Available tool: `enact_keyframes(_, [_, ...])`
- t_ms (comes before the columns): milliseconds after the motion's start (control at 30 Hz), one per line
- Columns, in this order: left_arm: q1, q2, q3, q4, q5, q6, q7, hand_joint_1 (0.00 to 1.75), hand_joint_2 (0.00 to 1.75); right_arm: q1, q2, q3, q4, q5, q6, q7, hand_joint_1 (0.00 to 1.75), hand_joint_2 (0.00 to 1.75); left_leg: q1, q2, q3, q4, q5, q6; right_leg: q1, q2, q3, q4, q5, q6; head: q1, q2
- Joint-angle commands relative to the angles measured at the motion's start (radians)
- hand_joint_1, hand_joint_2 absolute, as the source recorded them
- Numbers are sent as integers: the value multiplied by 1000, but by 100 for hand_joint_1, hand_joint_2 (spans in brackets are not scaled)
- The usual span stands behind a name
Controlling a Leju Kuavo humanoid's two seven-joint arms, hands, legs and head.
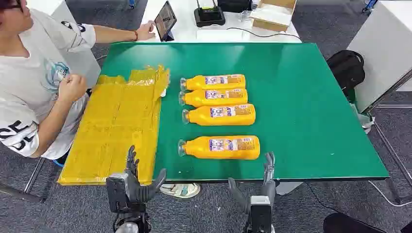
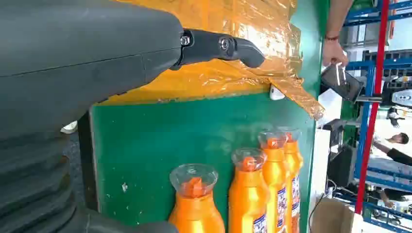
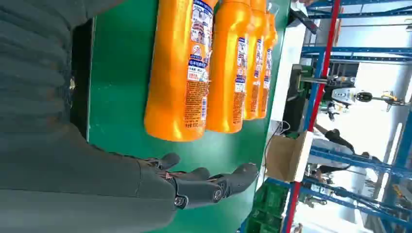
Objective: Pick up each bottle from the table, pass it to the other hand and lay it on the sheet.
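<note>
On the green table (image 1: 301, 107) four orange bottles lie on their sides in a loose column, clear caps pointing toward the yellow sheet (image 1: 116, 126) that covers the table's left part and hangs a little over its near edge. The nearest bottle (image 1: 219, 147) lies apart from the other three (image 1: 218, 97), which sit close together farther back. Both hands hover at the near edge of the table, touching nothing: the left hand (image 1: 133, 182) has its fingers spread and upright just in front of the sheet's near end, and the right hand (image 1: 262, 187) is likewise open and empty, just short of the nearest bottle's base. In the right wrist view that bottle's flat bottom (image 3: 180, 82) lies close ahead of the extended fingers (image 3: 214, 184). No bottle is on the sheet yet, so the task appears to be at its very start, with the first pick-up still to come. The next move likely calls for the right hand to reach over the nearest bottle's body and close around it, then lift and carry it toward the left hand for the hand-over. A seated person (image 1: 39, 82) leans at the table's left side, one hand on a tablet (image 1: 165, 20) beyond the far edge.
</note>
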Motion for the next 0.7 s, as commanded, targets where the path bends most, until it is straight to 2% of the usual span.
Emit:
enact_keyframes(33, [-14, 24, 0, 26, 4, 2, 7, 0, 175, -22, -8, 2, 52, -5, -1, -34, 0, 175, 0, 1, 4, -1, -1, 1, 1, 0, 4, -1, -1, -2, 0, 0])
enact_keyframes(100, [-13, 24, 1, 25, 4, 2, 7, 0, 175, -22, -8, 0, 52, -6, -1, -34, 0, 175, 0, 2, 8, -1, -3, 1, 1, 0, 7, -2, -2, -4, 0, 0])
enact_keyframes(600, [-21, 21, 6, 21, 5, 9, 0, 0, 175, -32, -13, -1, 58, 30, -1, -34, 0, 175, 0, 1, 3, -1, -1, 1, 1, 0, 3, -1, 0, -2, 0, 0])
enact_keyframes(700, [-27, 22, 0, 17, -9, 10, -15, 0, 175, -39, -27, 11, 45, 82, -11, -34, 0, 175, 0, 2, 6, -1, -2, 1, 1, 0, 5, -2, -1, -3, 0, 0])
